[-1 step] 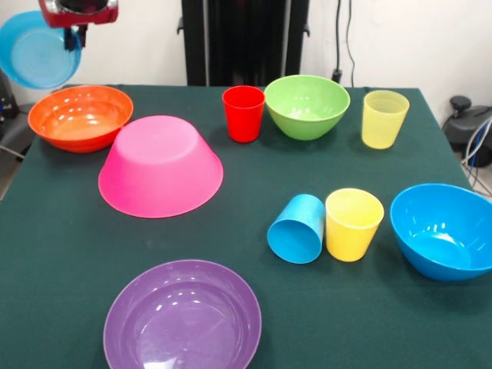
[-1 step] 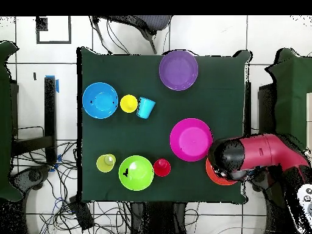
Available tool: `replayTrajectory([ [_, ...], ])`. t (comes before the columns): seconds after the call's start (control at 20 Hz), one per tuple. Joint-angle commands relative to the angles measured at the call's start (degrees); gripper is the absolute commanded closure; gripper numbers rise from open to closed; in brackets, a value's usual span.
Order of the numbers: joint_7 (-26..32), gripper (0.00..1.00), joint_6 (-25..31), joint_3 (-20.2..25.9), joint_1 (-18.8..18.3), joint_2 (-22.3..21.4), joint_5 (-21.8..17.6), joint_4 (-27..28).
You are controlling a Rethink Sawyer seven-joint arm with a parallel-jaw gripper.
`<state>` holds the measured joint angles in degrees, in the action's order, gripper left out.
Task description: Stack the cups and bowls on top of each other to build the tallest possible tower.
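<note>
Purple bowl nearest, upright; gripper clamped on small blue bowl, above orange bowl.

A robotics lab: a green-covered table on a tiled floor, loose cables trailing beneath, a red robot arm reaching over it.

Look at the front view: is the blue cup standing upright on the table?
No. The blue cup lies tipped on its side beside the upright yellow cup, its open mouth turned toward the camera.
</note>
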<state>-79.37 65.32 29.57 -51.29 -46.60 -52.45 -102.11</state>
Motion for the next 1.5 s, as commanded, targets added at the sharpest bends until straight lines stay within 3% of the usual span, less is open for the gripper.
replayTrajectory([
  [0.05,-4.8,1.0,-11.2,2.6,4.7,-1.6,2.1,-3.6],
  [0.35,-15.6,1.0,-30.7,1.8,6.0,-1.8,5.5,-5.1],
  [0.65,-18.7,1.0,-41.4,0.9,7.6,-3.4,11.3,-6.6],
  [0.8,-22.8,1.0,-45.1,-3.6,11.7,-4.2,10.9,-5.7],
  [0.95,-23.7,1.0,-46.3,-5.7,13.4,-5.0,11.8,-5.8],
  [1.25,-29.6,1.0,-45.9,-11.9,20.8,-4.9,11.7,-5.2],
  [1.5,-37.9,1.0,-47.1,-21.2,30.8,2.9,7.3,0.1],
])
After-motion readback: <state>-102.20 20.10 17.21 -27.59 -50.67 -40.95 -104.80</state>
